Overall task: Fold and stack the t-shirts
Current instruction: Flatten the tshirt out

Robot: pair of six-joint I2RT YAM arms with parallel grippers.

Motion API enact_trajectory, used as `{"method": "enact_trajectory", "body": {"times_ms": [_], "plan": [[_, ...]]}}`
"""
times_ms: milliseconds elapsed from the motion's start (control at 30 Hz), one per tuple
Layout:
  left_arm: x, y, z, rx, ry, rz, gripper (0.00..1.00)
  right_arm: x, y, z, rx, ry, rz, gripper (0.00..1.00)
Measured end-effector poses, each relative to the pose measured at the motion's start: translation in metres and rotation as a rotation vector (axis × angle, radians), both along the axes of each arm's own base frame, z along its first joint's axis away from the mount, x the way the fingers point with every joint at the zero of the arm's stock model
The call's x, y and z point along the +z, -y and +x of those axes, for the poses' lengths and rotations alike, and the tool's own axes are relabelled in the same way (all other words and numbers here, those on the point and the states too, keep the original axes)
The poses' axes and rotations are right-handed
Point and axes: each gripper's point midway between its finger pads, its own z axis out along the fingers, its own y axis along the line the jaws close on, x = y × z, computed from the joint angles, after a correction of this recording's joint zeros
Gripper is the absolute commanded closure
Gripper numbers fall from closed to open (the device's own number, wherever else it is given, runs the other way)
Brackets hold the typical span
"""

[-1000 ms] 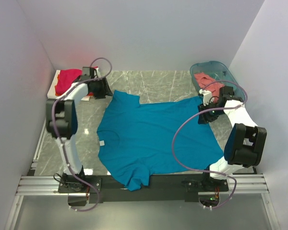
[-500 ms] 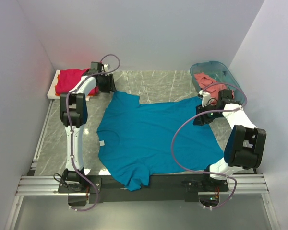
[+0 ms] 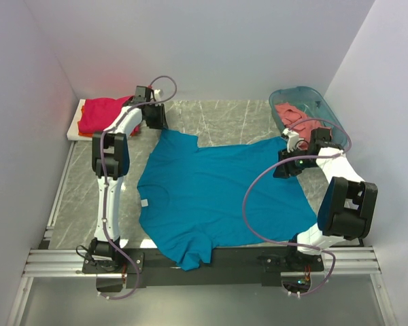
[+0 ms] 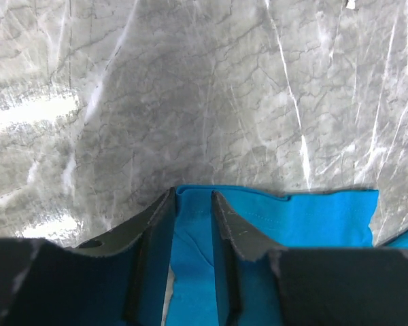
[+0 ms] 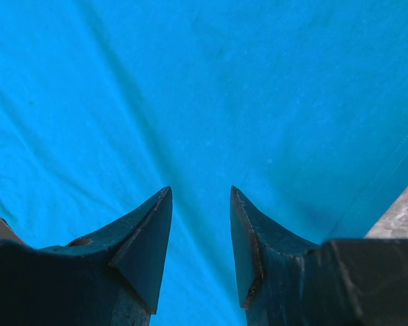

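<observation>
A teal-blue t-shirt [image 3: 217, 197] lies spread flat across the middle of the table. My left gripper [image 3: 158, 123] is stretched to the shirt's far left corner. In the left wrist view its fingers [image 4: 192, 193] straddle the shirt's edge [image 4: 292, 217], with blue cloth in the narrow gap between them. My right gripper [image 3: 285, 166] hovers at the shirt's far right part. Its jaws [image 5: 200, 193] stand open just over the smooth blue cloth [image 5: 211, 88]. A magenta-red t-shirt [image 3: 98, 112] lies folded at the back left. A salmon-pink t-shirt [image 3: 289, 112] sits in the basket.
The magenta-red shirt rests on a flat white board [image 3: 75, 130] in the back left corner. A translucent teal basket [image 3: 309, 100] stands at the back right, close behind my right arm. Bare marble tabletop [image 4: 190, 102] runs beyond the shirt's far edge. White walls close in three sides.
My left arm has swung right along the back, away from the magenta-red shirt to the teal shirt's corner, and its jaws have narrowed. The right gripper has barely shifted.
</observation>
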Motion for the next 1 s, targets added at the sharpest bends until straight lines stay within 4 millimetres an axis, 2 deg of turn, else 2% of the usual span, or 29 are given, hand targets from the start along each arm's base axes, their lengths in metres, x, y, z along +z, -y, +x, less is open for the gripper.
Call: {"method": "enact_trajectory", "body": {"times_ms": [433, 800, 1000], "plan": [[-0.0041, -0.0048, 0.0015, 0.036, 0.014, 0.105, 0.65, -0.0014, 0.001, -0.0004, -0.002, -0.006, 0.006, 0.53], [-0.0056, -0.0062, 0.0031, 0.061, 0.042, 0.231, 0.78, -0.0023, 0.0007, -0.0014, -0.003, -0.013, 0.009, 0.53], [-0.0054, -0.0075, 0.0032, 0.07, 0.047, 0.254, 0.8, -0.0017, -0.0004, -0.0016, 0.0, -0.012, 0.016, 0.53]]}}
